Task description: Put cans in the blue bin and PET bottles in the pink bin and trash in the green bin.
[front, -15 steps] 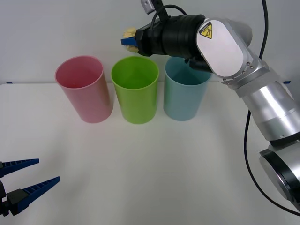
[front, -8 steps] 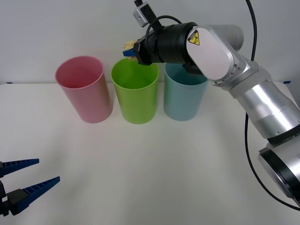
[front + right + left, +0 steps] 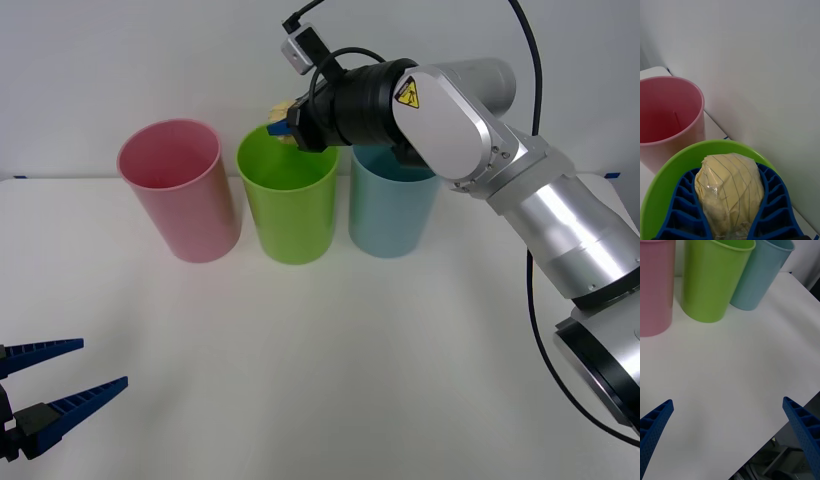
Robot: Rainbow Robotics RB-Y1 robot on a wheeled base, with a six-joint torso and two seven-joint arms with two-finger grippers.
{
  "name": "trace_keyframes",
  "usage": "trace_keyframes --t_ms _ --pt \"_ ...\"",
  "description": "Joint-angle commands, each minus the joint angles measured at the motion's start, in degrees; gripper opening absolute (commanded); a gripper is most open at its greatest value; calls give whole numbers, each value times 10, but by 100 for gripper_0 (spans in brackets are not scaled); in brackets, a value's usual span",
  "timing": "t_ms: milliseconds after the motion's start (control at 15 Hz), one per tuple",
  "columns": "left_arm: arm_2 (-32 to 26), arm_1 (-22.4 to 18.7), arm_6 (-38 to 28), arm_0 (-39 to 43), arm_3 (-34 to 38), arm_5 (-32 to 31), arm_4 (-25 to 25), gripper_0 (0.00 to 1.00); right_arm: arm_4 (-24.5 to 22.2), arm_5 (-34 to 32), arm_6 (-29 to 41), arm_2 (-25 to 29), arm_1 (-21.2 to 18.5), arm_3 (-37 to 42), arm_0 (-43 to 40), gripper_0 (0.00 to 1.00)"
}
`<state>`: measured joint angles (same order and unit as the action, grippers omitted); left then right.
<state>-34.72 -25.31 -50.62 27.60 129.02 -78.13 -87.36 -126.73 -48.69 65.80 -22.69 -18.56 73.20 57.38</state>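
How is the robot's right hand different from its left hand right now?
The right hand is up high over the green bin, while the left hand is also well up, near the table's front edge. The right hand is shut on the trash, a crumpled yellow ball; the left hand is open and holds nothing. Both have blue ribbed fingers.

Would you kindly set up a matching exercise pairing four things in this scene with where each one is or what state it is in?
Things:
1. trash
2. green bin
3. pink bin
4. left tool

Places or states:
A. open, well above the table's near left
B. middle of the three bins
C. leftmost bin
D. clamped in the right tool over the green bin's rim

Pairs: 1-D, 2-B, 3-C, 4-A
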Motion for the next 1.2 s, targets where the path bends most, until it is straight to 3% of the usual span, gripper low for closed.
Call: trace_keyframes --t_ms 67,133,200,267,333,400,1200 --pt "0 0 0 0 0 0 0 100 0 -3 4 -6 0 0 0 0" --pt "0 0 0 0 0 0 0 100 0 -4 3 -8 -1 0 -1 0" --pt "0 0 0 0 0 0 0 100 0 -3 4 -9 0 0 -1 8" --pt "0 0 0 0 0 0 0 100 -1 -4 4 -10 -1 0 0 61" --pt "0 0 0 0 0 0 0 100 -1 -3 4 -11 -1 0 -1 87" --pt "0 0 0 0 0 0 0 100 -2 -4 3 -11 -1 0 0 97" --pt "0 0 0 0 0 0 0 100 17 -4 0 2 0 5 0 100"
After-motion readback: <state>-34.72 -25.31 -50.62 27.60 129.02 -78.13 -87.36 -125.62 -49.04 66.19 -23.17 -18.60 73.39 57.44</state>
